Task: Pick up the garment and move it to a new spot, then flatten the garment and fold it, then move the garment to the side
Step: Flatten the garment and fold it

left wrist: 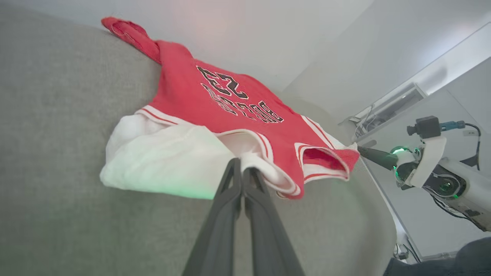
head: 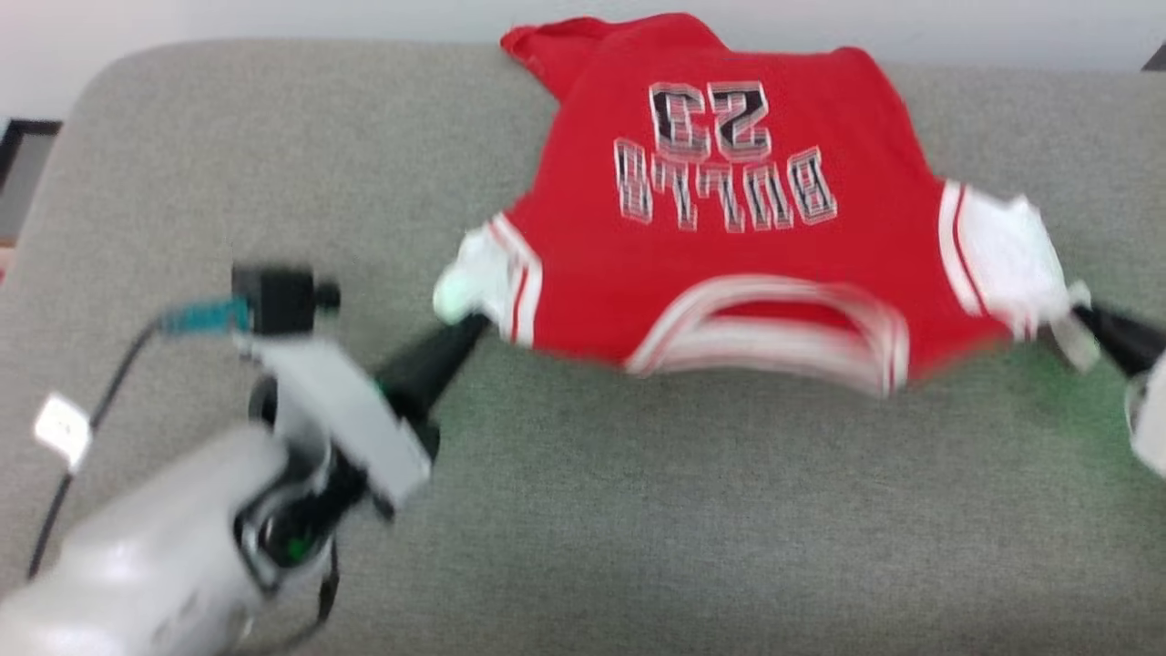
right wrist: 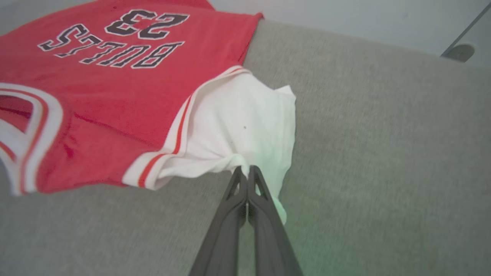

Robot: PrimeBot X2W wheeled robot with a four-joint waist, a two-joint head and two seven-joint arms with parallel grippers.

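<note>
The garment [head: 729,246] is a red jersey with white sleeves, striped trim and black numerals, stretched out over the grey cushion, collar toward me. My left gripper [head: 475,323] is shut on the white left sleeve; in the left wrist view the gripper [left wrist: 241,163] pinches the sleeve edge of the garment [left wrist: 215,107]. At the head view's right edge, my right gripper [head: 1082,314] is shut on the other white sleeve, and in the right wrist view that gripper [right wrist: 246,170] grips the sleeve hem of the garment [right wrist: 115,96]. The far hem hangs over the cushion's back edge.
The grey fabric cushion [head: 638,510] spreads wide in front of the jersey and on both sides. A pale wall rises behind it. In the left wrist view the cushion's rounded edge [left wrist: 383,214] drops off toward the right arm [left wrist: 441,180].
</note>
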